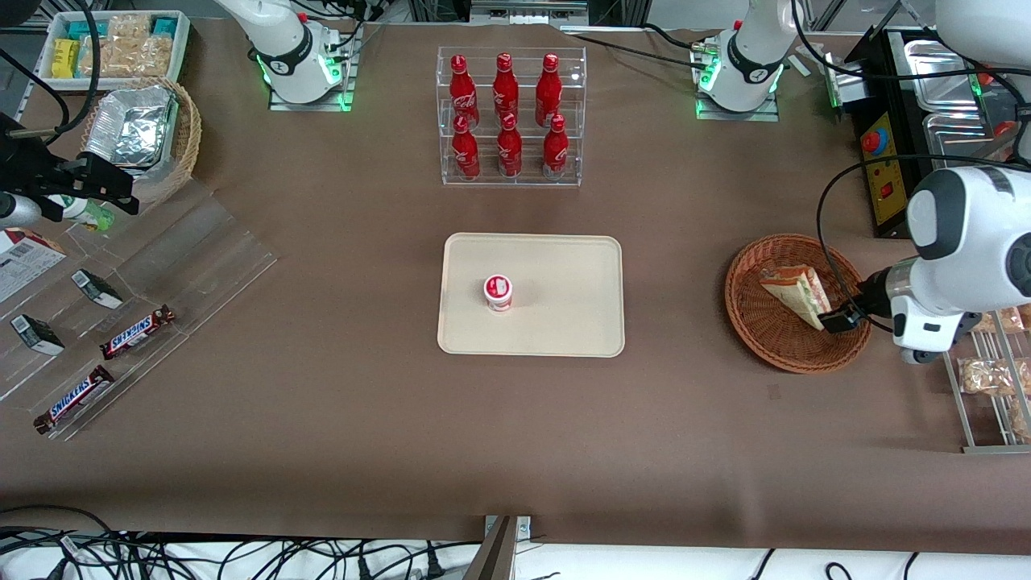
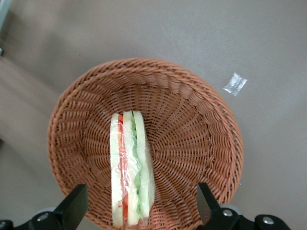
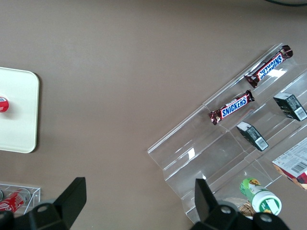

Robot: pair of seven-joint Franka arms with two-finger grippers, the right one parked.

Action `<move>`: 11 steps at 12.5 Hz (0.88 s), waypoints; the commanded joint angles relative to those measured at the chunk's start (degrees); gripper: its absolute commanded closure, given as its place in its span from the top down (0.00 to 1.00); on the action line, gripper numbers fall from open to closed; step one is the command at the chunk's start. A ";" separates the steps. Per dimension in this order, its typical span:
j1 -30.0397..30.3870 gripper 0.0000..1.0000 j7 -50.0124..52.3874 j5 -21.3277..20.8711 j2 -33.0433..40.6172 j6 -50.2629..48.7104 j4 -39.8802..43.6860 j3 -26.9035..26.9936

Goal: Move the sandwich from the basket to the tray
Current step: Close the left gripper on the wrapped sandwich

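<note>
Here tool (image 2: 139, 211) open over sandwich (image 2: 130, 167) in basket (image 2: 201, 124).

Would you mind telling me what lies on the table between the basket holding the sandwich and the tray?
Nothing: the front view shows only bare brown table between the basket and the tray. The open tool hovers over the sandwich.

Setting: we class this as a robotics lab staged as a snack shop. Evidence we note: arm bases bolted to a brown-covered table (image 1: 322, 419); an emergency-stop box (image 1: 880, 165); loose cables (image 1: 201, 556) along the edge; clear acrylic shelves (image 1: 511, 117) stocked with cola bottles (image 1: 505, 84) and Snickers bars (image 1: 137, 332).
</note>
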State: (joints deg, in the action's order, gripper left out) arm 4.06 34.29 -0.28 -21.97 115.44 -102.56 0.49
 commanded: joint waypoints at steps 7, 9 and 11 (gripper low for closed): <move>-0.19 1.00 5.52 -5.08 4.57 14.62 -16.61 -1.02; -0.28 1.00 8.49 -5.17 4.48 18.48 -19.07 -1.28; -0.28 1.00 8.77 -6.74 4.48 19.99 -21.10 -1.72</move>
State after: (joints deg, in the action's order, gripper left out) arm 3.92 41.12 -4.56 -19.53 133.71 -120.37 -0.82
